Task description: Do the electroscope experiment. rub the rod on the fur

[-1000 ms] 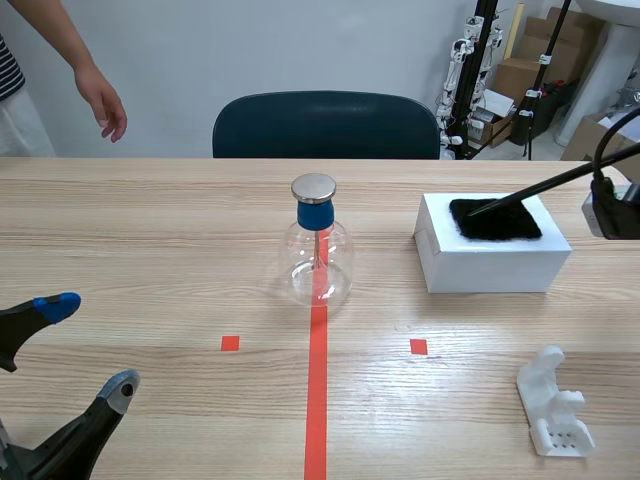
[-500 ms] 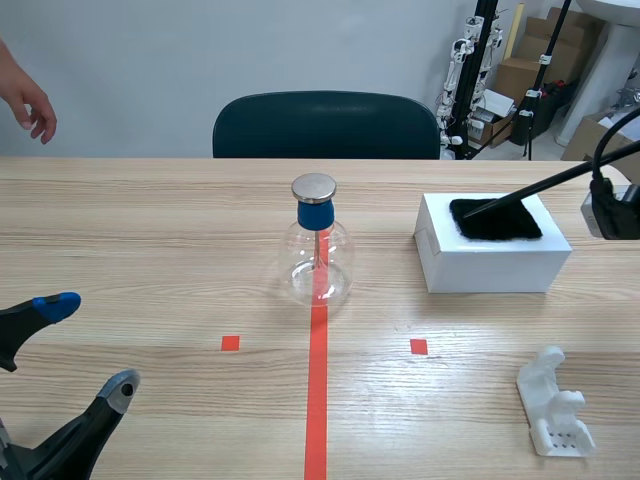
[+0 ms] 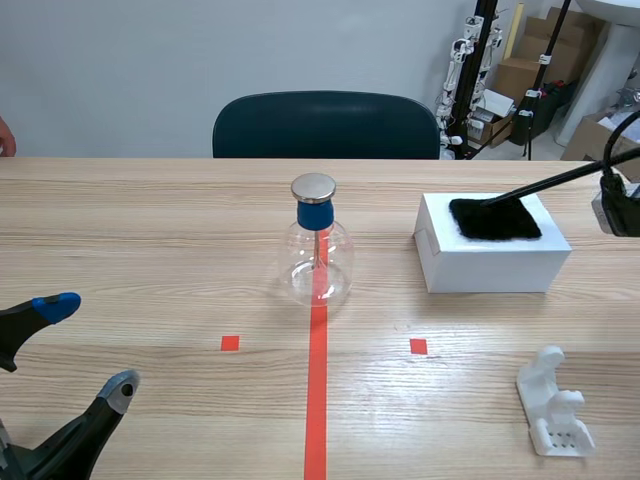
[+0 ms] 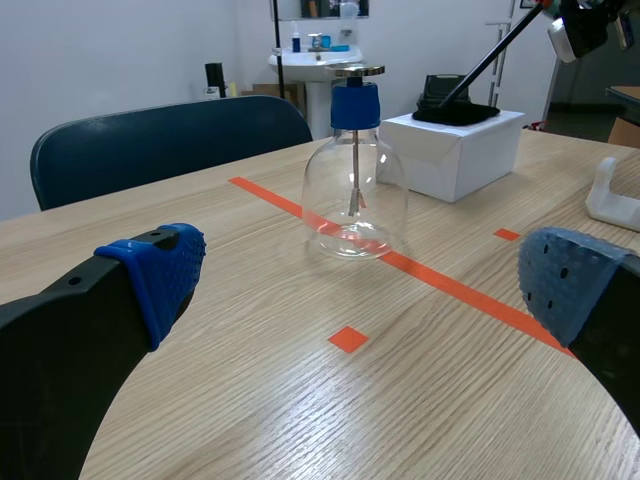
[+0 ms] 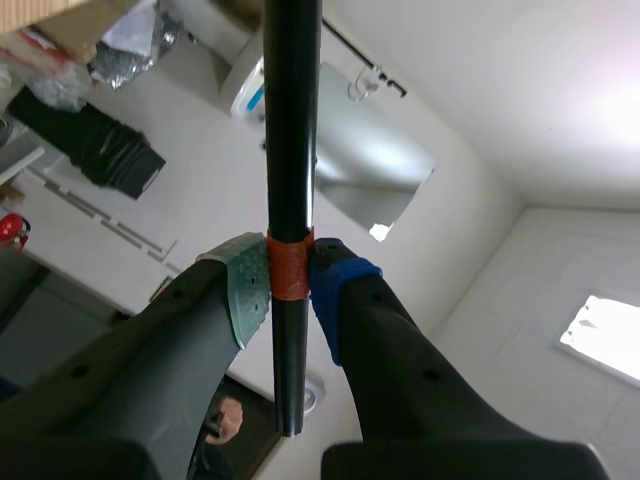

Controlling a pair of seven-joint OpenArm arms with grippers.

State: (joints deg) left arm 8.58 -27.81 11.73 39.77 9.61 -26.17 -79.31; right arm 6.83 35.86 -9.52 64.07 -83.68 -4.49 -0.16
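A black rod [image 3: 545,185] slants from the right edge of the scene down to the black fur [image 3: 494,219], its tip resting on the fur. The fur lies on top of a white box [image 3: 490,260]. My right gripper [image 5: 290,275] is shut on the rod [image 5: 291,130] at an orange-red band, held high at the far right. The electroscope [image 3: 317,250], a clear glass flask with a blue neck and a metal cap, stands at the table's middle. My left gripper [image 3: 65,345] stands open low at the near left with nothing between its fingers; ahead of it is the flask [image 4: 355,170].
A white plastic stand [image 3: 553,402] lies at the near right. A dark chair [image 3: 325,125] stands behind the table. A person's hand [image 3: 4,135] barely shows at the far left edge. Boxes and equipment [image 3: 520,70] fill the back right corner.
The person's hand has withdrawn leftward until almost out of the scene. The right gripper's body at the right edge has shifted slightly right. The left arm has not moved.
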